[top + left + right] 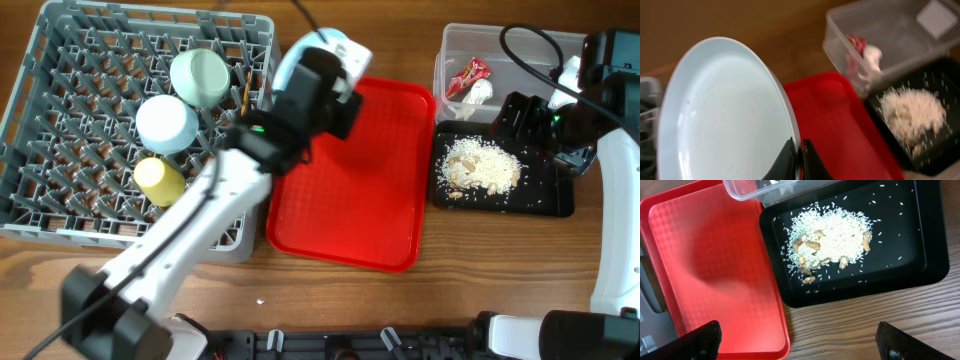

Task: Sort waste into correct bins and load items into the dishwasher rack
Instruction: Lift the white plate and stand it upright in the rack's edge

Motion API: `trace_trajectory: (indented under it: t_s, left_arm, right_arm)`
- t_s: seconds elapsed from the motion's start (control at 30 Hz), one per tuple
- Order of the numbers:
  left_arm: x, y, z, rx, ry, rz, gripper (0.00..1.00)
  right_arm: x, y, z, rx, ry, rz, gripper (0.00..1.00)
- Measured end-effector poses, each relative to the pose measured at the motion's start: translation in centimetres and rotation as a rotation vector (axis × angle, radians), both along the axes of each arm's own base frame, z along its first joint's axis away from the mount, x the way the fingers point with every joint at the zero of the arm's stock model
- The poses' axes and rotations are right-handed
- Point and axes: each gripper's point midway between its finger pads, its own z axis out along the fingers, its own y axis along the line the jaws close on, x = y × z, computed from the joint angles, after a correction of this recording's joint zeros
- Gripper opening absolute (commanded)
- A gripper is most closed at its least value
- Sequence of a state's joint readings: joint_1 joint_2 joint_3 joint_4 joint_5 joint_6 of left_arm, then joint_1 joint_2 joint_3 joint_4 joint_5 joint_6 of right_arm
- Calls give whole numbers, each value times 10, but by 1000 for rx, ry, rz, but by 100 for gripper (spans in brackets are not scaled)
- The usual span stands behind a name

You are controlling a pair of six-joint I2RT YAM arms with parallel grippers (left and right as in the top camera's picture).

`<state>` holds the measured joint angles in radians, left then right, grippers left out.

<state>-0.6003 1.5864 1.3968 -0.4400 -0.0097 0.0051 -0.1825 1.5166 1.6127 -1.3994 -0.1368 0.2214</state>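
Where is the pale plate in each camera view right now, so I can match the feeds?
Overhead: the plate peeks out at top centre, partly hidden by the left arm, at the far edge of the red serving tray.
Left wrist: the plate fills the left half, its rim pinched in the left gripper at bottom centre.
Right wrist: not in view.
Shared landmark: the red serving tray shows in all three views.
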Motion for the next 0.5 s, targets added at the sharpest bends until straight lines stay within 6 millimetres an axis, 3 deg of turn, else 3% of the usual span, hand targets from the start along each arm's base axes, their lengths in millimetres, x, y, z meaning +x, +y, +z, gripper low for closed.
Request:
trace_trajectory:
  t_s: [0.17, 0.33, 0.5]
  left_arm:
    - [19, 59, 44, -225, 22, 109, 4]
    - [30, 100, 50, -447, 150, 127, 4]
    - [35, 125, 43, -599, 276, 104, 4]
  right_arm:
    - [0, 0, 0, 0, 0, 0, 100]
    - [0, 0, 0, 0, 0, 0, 100]
    - [0, 0, 0, 0, 0, 0, 100]
